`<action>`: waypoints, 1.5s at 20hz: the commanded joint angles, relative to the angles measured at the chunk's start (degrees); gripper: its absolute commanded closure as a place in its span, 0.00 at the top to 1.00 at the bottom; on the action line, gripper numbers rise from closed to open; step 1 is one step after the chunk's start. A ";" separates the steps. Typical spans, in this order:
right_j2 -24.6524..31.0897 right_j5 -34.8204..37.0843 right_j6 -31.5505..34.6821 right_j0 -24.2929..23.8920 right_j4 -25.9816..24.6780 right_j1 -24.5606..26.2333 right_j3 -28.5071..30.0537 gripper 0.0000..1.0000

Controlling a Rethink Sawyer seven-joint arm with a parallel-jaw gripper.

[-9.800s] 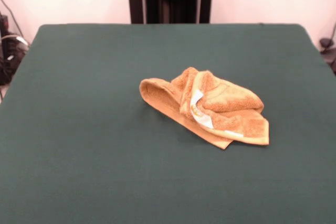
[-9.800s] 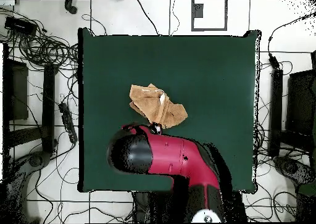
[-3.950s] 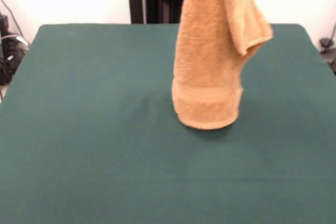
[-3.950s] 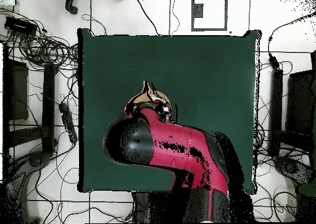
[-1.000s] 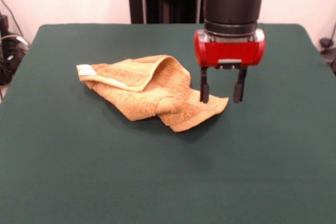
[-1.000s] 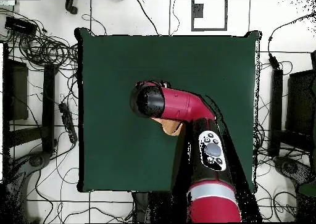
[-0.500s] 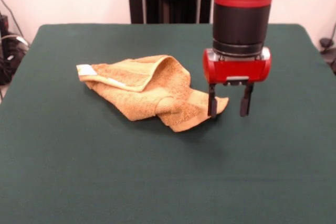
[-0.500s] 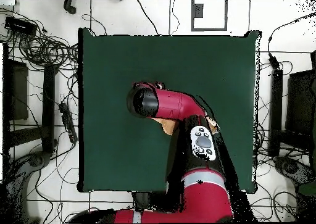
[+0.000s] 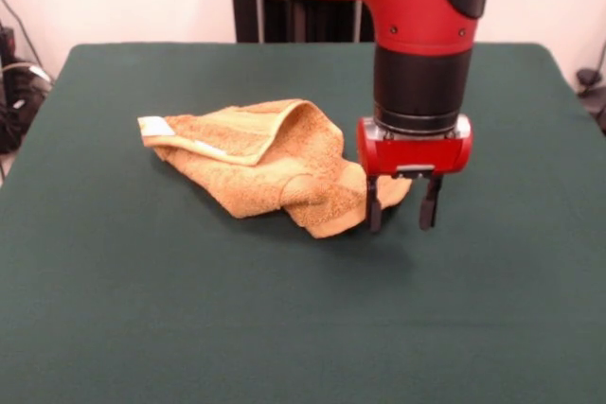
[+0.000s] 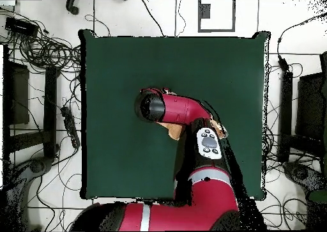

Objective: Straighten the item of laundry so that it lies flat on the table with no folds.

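The item of laundry (image 9: 275,158) is an orange-tan towel lying crumpled and folded over itself near the middle of the dark green table (image 9: 189,309), with a small white label at its left end. My gripper (image 9: 399,218) hangs open just above the table at the towel's right corner. One finger stands in front of that corner and the other over bare table to the right. Nothing is held. In the overhead view the arm covers most of the towel (image 10: 171,130), and the gripper is hidden under the arm.
The red and black arm (image 10: 191,146) reaches across the table (image 10: 115,69) from the bottom edge. Cables and dark equipment (image 10: 38,50) lie on the floor around the table.
The towel was lifted, hung up, then laid down further left in the front view. In the last second the open gripper came lower and slightly nearer the towel's right corner.
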 commanded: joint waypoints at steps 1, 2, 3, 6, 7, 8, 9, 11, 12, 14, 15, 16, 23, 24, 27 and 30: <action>4.36 -1.13 4.53 0.31 -2.50 1.62 -1.14 1.00; 4.50 -0.93 4.54 0.19 -2.66 1.58 -1.21 1.00; 4.61 -0.92 4.63 0.09 -2.75 1.57 -1.16 1.00; 4.82 -1.02 4.88 -0.12 -2.96 1.48 -0.79 1.00; 5.02 -0.86 4.93 -0.24 -2.81 1.57 -0.65 1.00; 5.12 -1.29 5.12 -0.27 -2.85 1.60 -0.24 1.00; 5.01 -1.48 5.54 -0.12 -2.72 1.53 0.18 1.00; 4.90 -2.00 6.39 0.15 -2.48 1.16 1.13 1.00; 4.90 -2.26 6.89 0.24 -2.30 0.95 1.76 1.00; 4.84 -2.55 7.56 0.47 -2.04 0.68 2.49 1.00; 4.79 -2.71 7.83 0.57 -1.96 0.59 2.79 1.00; 4.79 -3.58 8.35 0.63 -2.05 0.40 3.84 1.00; 4.29 -3.35 9.10 0.89 -1.68 -1.72 6.30 1.00; 4.11 -2.98 9.22 0.95 -1.58 -2.43 6.91 1.00; 4.07 -2.13 9.36 0.88 -1.35 -4.15 8.84 1.00; 3.95 -2.16 9.73 1.02 -1.20 -5.04 10.32 1.00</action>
